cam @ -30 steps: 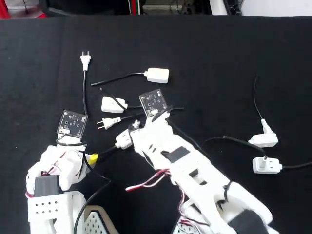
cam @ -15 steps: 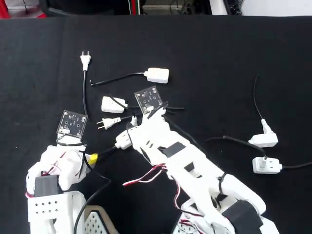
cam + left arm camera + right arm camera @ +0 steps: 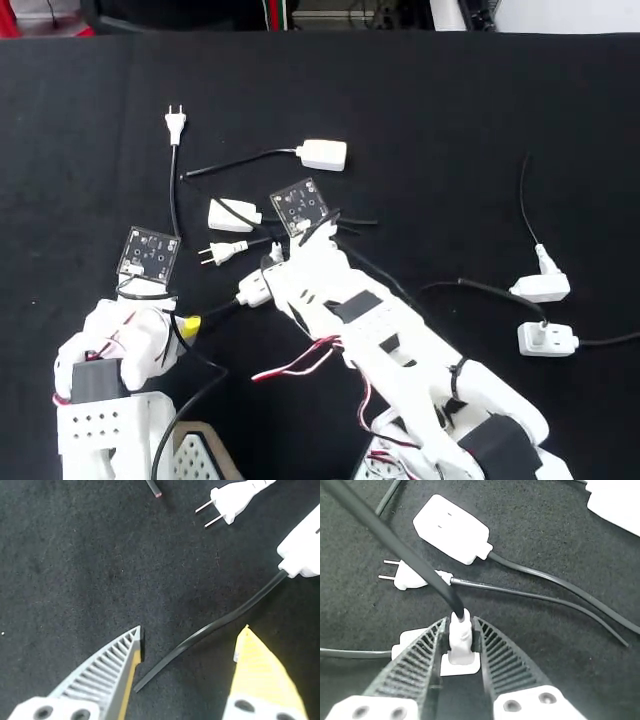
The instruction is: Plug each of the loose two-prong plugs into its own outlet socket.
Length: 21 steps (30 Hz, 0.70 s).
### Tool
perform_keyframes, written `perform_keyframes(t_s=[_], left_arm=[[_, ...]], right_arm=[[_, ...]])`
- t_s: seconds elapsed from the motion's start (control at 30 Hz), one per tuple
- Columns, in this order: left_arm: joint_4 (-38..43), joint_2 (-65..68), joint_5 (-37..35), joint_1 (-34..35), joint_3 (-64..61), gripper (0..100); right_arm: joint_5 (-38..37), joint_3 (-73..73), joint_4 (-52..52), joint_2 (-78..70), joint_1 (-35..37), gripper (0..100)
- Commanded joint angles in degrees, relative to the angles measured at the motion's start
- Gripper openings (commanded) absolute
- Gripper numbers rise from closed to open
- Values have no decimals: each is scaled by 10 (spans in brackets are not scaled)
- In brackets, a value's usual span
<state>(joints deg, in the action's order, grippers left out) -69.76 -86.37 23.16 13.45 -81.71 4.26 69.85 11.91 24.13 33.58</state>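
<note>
Nearest the bases, left gripper (image 3: pixel 191 632) low over the black table (image 3: pixel 450 110), grey and yellow fingers (image 3: pixel 255 655) spread well apart and clasping nothing, a thin black cord (image 3: pixel 220 625) lying on the cloth between them. At that cord's end, a white block (image 3: pixel 305 550), from overhead just beside the right arm's tip. A little farther, right gripper (image 3: pixel 459 621) pinched shut on a small white plug (image 3: pixel 459 650), ribbed fingers touching both its flanks, a thick black lead rising out of its top toward the camera. Prongs hidden; possibly seated on something white beneath, not clear. Plain from the right wrist, too small to read from overhead: two narrow slots on the face of the flat white socket (image 3: pixel 452 527), both open to view. Near that socket, a loose two-prong plug (image 3: pixel 407 577) flat on the table, pins pointing away from its lead. Beside the arm's tip from overhead, a dark square board (image 3: pixel 300 205). Farther back, a second white socket (image 3: pixel 322 154) on a black lead, and a far two-prong plug (image 3: pixel 176 122), pins toward the far edge. Off to the right, well apart, an angled plug (image 3: pixel 540 287) near a right-hand socket (image 3: pixel 545 338).
</note>
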Motion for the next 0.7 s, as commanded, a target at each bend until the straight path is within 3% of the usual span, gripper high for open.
perform_keyframes(t_s=[0.0, 0.67], left_arm=[[4, -5, 6, 7, 1, 296], [4, -5, 6, 7, 0, 296]], right_arm=[[-2, 22, 25, -4, 6, 12], [31, 5, 90, -4, 32, 13]])
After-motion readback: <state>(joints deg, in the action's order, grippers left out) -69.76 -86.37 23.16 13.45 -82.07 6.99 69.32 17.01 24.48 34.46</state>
